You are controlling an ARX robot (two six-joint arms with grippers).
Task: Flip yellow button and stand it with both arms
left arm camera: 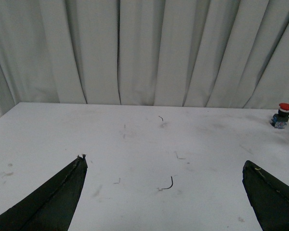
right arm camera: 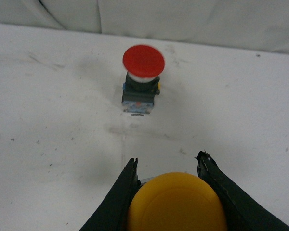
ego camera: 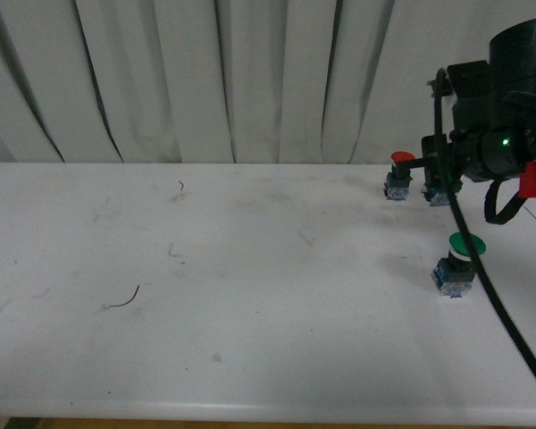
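R pincer (right arm camera: 168, 159) clamped the small yellow mushroom-cap push-button (right arm camera: 177, 204), cap betw. both fingers, at the far right of the scuffed white bench (ego camera: 205, 295), just beside the red-capped push-button (right arm camera: 143, 79). We saw the green-capped push-button (ego camera: 461, 264) standing nearer us, apart. L pincer (left arm camera: 164, 160) hung spread wide over the bench, gripping nothing. White pleated curtain (ego camera: 250, 80) ran behind.

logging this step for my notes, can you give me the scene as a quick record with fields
right claw: shut on the yellow button, cap between its fingers
left claw: open, empty, above the table
red button: cap up on the table, just past the right claw, apart from it
green button: cap up, nearer the robot than the red one
table surface: white, scuffed
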